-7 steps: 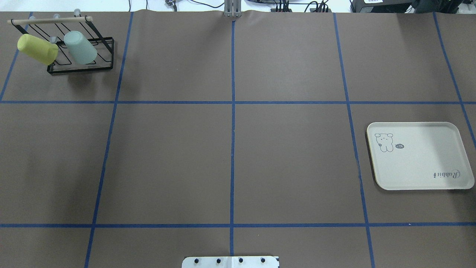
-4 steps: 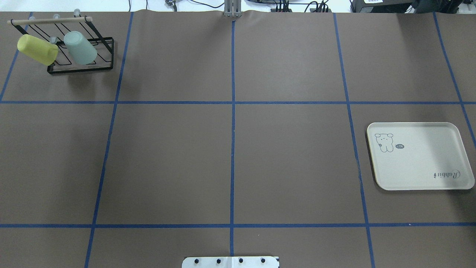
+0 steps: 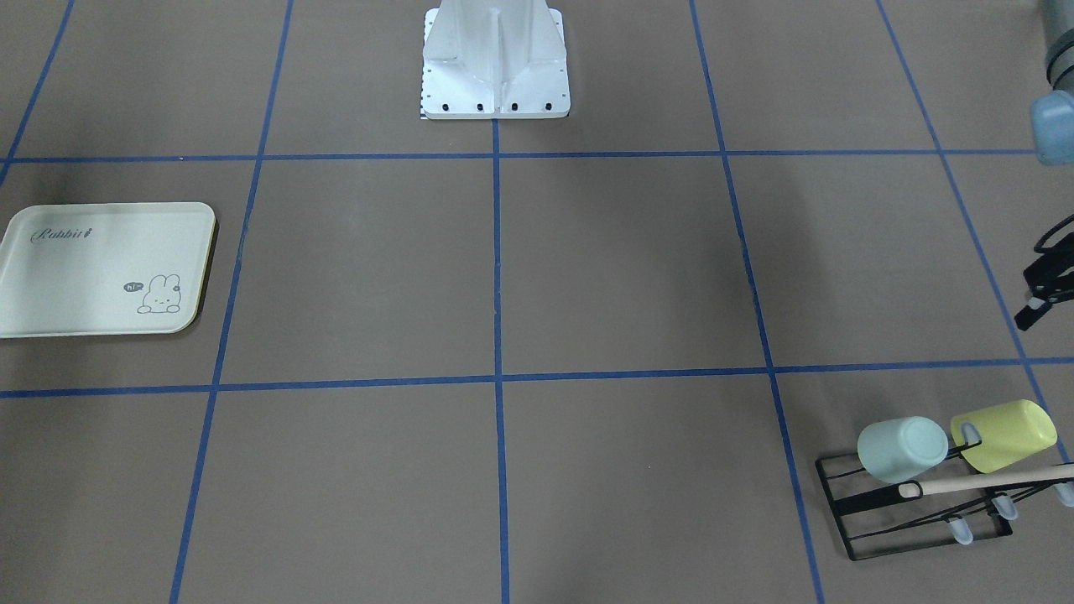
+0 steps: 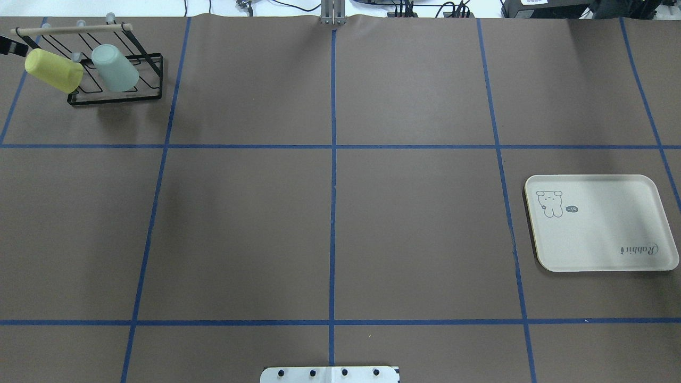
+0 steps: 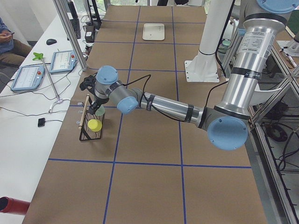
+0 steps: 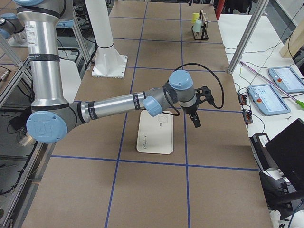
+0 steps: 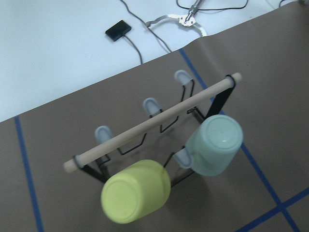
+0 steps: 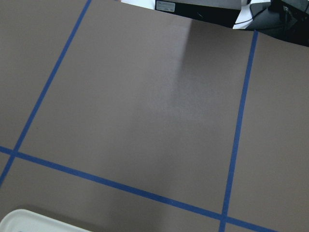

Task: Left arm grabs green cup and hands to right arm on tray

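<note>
The green cup (image 4: 114, 67) hangs mouth-down on a peg of a black wire rack at the far left; it also shows in the front view (image 3: 902, 449) and the left wrist view (image 7: 215, 145). My left gripper (image 4: 10, 45) shows only as a black tip at the overhead view's left edge, next to the rack, and at the front view's right edge (image 3: 1036, 310); it is open. The tray (image 4: 601, 223) lies flat at the right. My right gripper (image 6: 195, 121) hangs beside the tray's outer side; it is open.
A brighter yellow-green cup (image 4: 53, 69) hangs on the same rack (image 4: 122, 98), left of the green cup, under a wooden bar (image 4: 72, 29). Blue tape lines cross the brown table. The robot's white base (image 3: 495, 59) stands at the near edge.
A black tip of my left gripper has come into the overhead view at the left edge beside the rack. Cups and tray have not moved.
</note>
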